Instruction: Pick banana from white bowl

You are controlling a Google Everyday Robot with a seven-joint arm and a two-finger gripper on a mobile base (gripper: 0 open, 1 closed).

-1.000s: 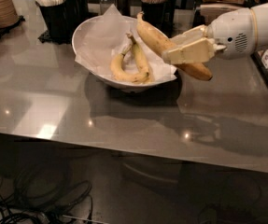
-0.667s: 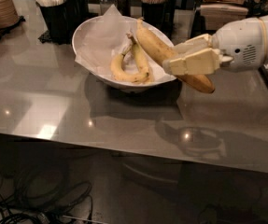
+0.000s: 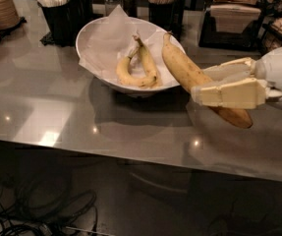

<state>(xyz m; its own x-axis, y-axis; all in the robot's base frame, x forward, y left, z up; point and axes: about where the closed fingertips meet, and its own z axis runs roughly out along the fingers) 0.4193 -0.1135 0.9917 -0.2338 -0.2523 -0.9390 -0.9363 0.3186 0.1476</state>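
one banana (image 3: 180, 70) carried farther right of white bowl (image 3: 89, 38), gripper (image 3: 199, 84) fingers (image 3: 229, 93) clamped around it, two thinner bananas (image 3: 126, 75) inside

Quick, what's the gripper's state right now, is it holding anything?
Gripper: fingers shut on the banana, just right of the white bowl.

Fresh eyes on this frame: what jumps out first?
The pale gripper at the right is shut on the long banana. It holds the banana tilted above the grey table, upper end near the right rim of the white bowl. Next come the two thinner curved bananas, lying on the paper lining inside that bowl.
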